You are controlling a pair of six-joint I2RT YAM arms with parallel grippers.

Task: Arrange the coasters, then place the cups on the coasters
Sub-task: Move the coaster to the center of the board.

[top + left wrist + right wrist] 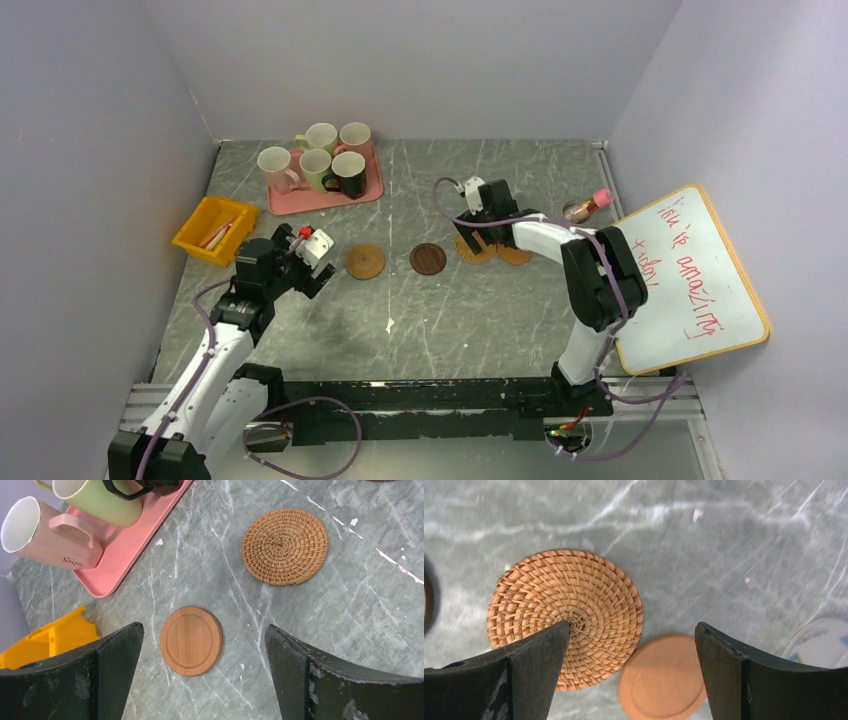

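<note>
Grey worktop (325, 630) reads as smooth marble-look stone, veined and flecked with white scuffs, and at two o'clock in the left wrist view the woven coaster (284, 546) is all rough rattan ridges. Near centre, the wooden coaster (191, 640) looks smooth, satin and fine-grained, while at ten o'clock the pink mug (45, 537) shines as glossy ceramic on a matt pink plastic tray (127, 550). The left gripper (204, 627) shows fingers (107, 675) of matt black, scratched and dusty.
</note>
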